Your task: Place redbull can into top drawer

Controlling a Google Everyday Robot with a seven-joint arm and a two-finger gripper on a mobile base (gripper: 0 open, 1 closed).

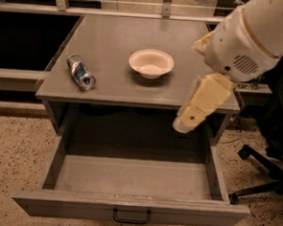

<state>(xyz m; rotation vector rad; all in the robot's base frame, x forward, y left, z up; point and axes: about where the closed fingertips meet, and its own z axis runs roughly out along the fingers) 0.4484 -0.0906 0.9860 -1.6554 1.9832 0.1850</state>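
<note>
Step in hand: approach/reach, pre-grasp. Nothing picked up yet.

The can [80,73] lies on its side on the cabinet top [137,33], near the front-left corner, shiny end pointing toward the front edge & a bit right. It's well apart from the bowl [151,63], which sits upright approx. mid-top. The drawer [78,206] is pulled right out below, inside bare as far as can be seen, handle [132,216] at front centre. So the opening step needs no work; only pick + place are left.

The arm [247,40] comes in from the upper right. The gripper [186,121] hangs tip-down over the right front of the cabinet, above the drawer's back-right part, on the opposite side from the can. Open or shut: fully open. It isn't on the can, since that lies untouched on the top.

Next move, as a judgement: travel left across the top, passing in front of or over the bowl w/o clipping it, then line up across the can's narrow body, not along its length. A lying can may roll when nudged, and it's close to the edge, so a straight-down approach looks safest. After that: lift, bring fwd over the drawer, lower, let go.
</note>
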